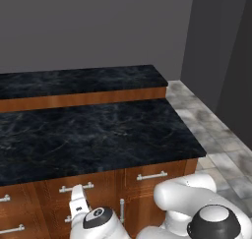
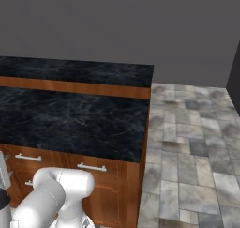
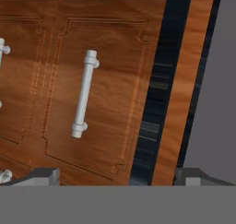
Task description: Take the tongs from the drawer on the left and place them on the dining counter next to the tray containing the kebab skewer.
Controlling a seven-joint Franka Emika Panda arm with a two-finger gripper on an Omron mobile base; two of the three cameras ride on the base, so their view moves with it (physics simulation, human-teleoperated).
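While the reddish-brown wooden drawer with its horizontal silver bar handle [image 1: 76, 187] is shut, the slim grey-silver metal tongs named in the task cannot be located; they are judged to lie inside it. The two-finger gripper of the white arm [image 3: 117, 176] is held low in front of the cabinet face, and its two grey fingertips [image 3: 41, 176] are seen set wide apart at the bottom of the hand view, with nothing held between them. Ahead of them a panelled wooden front with a silver bar handle [image 3: 84, 94] is shown, turned on end by the roll of the camera. In the left base view the white wrist [image 1: 78, 202] is seen just below the drawer handle, near it but not touching. The long black marble dining counter with fine whitish veins [image 1: 88, 80] is seen as the raised back tier, above a lower black marble worktop [image 1: 93, 134]. The step in hand is judged to be the approach to the drawer handle, so the task is barely begun. For the next move, the open fingers would have to be aligned across the bar, closed upon it, and the drawer drawn straight outward.
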